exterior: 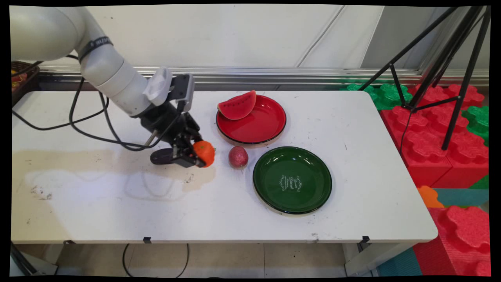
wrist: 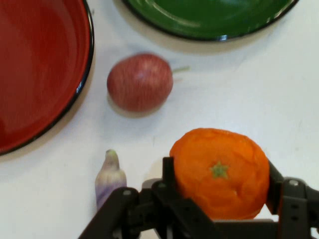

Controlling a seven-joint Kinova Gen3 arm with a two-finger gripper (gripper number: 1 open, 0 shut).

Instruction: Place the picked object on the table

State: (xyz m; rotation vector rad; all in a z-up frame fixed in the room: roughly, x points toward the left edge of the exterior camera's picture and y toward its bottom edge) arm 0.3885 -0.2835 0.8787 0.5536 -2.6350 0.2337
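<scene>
An orange (wrist: 219,174) sits clamped between the two fingers of the tool (exterior: 195,156), low over the white table (exterior: 117,203) left of centre. Just beside it on the table lies a small reddish round fruit (exterior: 238,156), and the hand view shows a pale purplish object (wrist: 109,177) close by the linkage. Beyond the fruit are a green plate (exterior: 270,196) and a red plate (exterior: 270,125), the latter carrying a watermelon slice (exterior: 237,105) at its rim.
</scene>
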